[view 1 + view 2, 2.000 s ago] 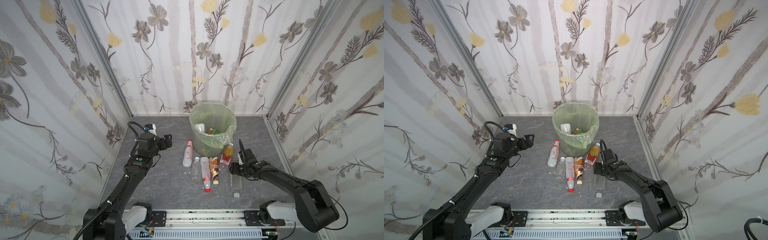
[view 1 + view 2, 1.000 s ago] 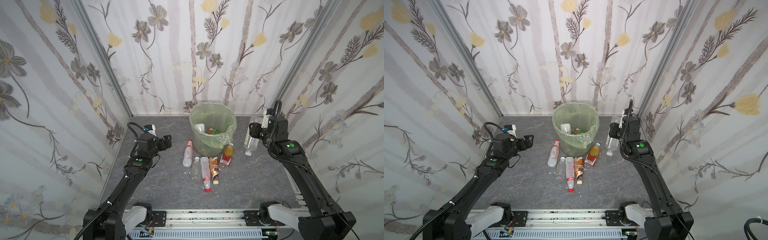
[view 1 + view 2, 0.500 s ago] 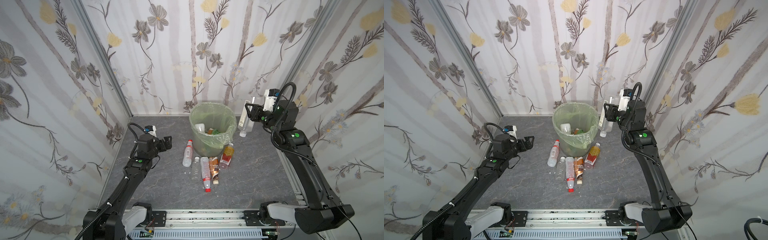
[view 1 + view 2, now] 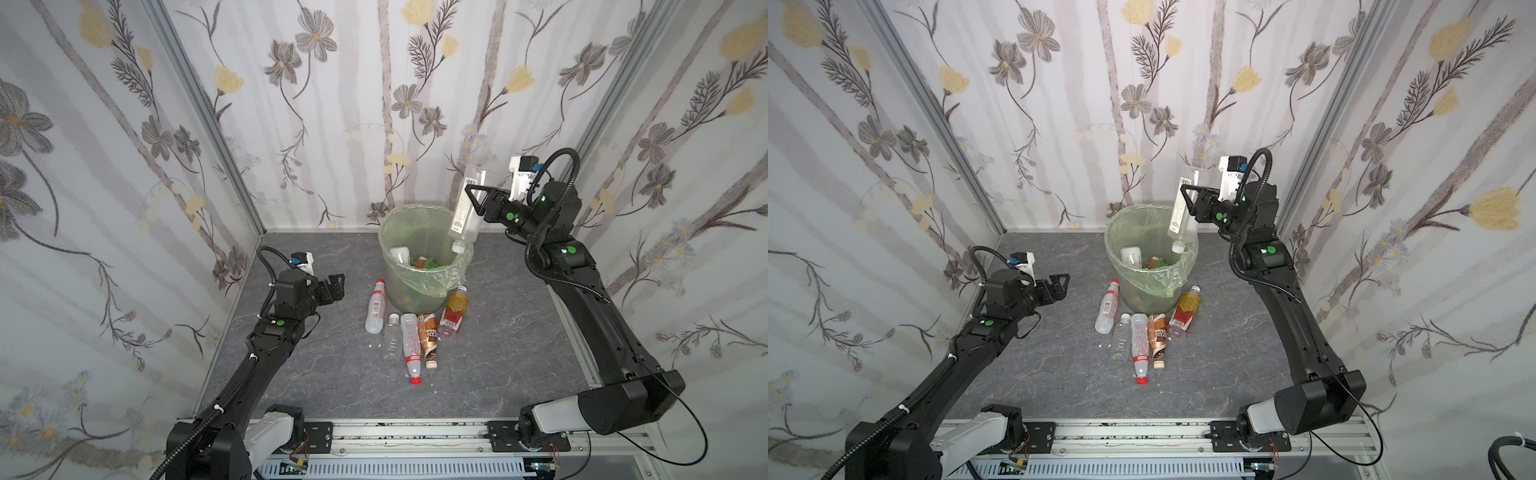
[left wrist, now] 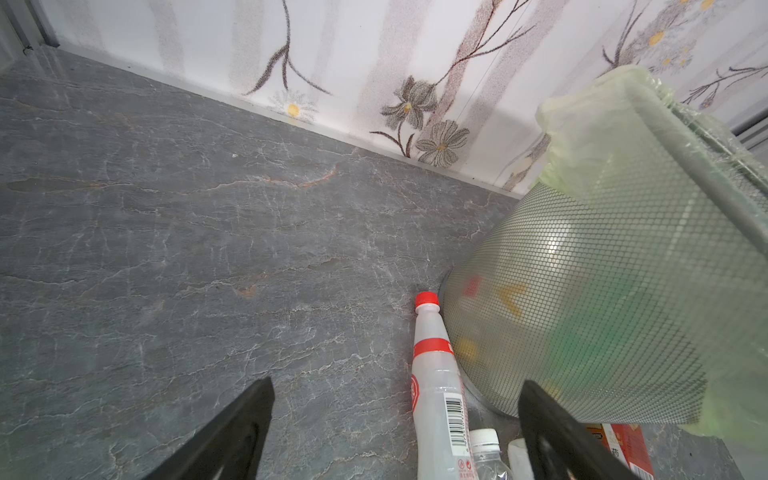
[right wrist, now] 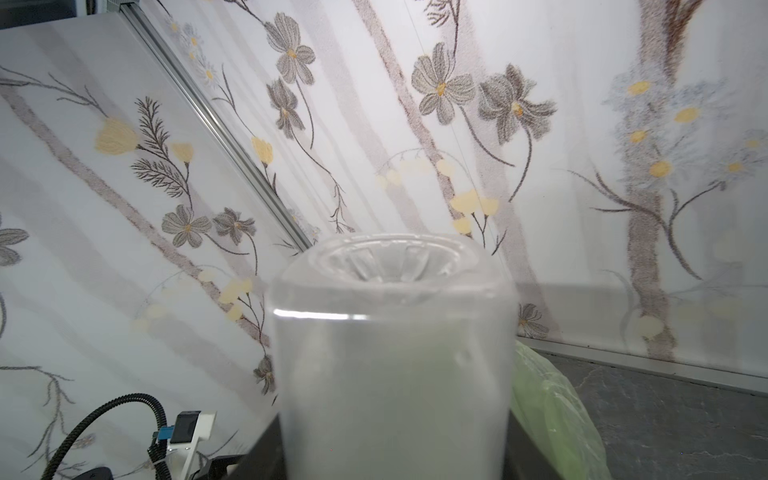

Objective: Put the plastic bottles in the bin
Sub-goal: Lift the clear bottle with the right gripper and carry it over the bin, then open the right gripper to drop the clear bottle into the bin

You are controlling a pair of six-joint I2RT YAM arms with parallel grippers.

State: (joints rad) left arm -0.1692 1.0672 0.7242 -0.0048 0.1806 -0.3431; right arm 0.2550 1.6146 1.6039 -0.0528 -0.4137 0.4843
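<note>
My right gripper (image 4: 472, 200) (image 4: 1188, 204) is shut on a clear, white-labelled plastic bottle (image 4: 464, 214) (image 4: 1180, 218) (image 6: 390, 353). The bottle hangs cap down over the right rim of the bin (image 4: 398, 286) (image 4: 1113, 253). The green-lined bin holds several bottles, among them a white one (image 4: 400, 254). On the floor in front of it lie a red-capped bottle (image 4: 376, 307) (image 5: 436, 374), a clear one (image 4: 391, 337), a red-labelled one (image 4: 410, 347), a brown coffee one (image 4: 429, 337) and an amber tea one (image 4: 454, 311). My left gripper (image 4: 334, 286) (image 4: 1059, 286) (image 5: 397, 384) is open above the floor, left of the red-capped bottle.
Floral walls close in the grey stone floor (image 4: 316, 365) at the back and on both sides. The bin's mesh wall (image 5: 582, 311) stands close to my left gripper's far finger. A metal rail (image 4: 395, 436) runs along the front edge.
My right gripper has risen from the floor right of the bin and swung left with the clear bottle, which now hangs over the bin's rim. The left arm has barely moved.
</note>
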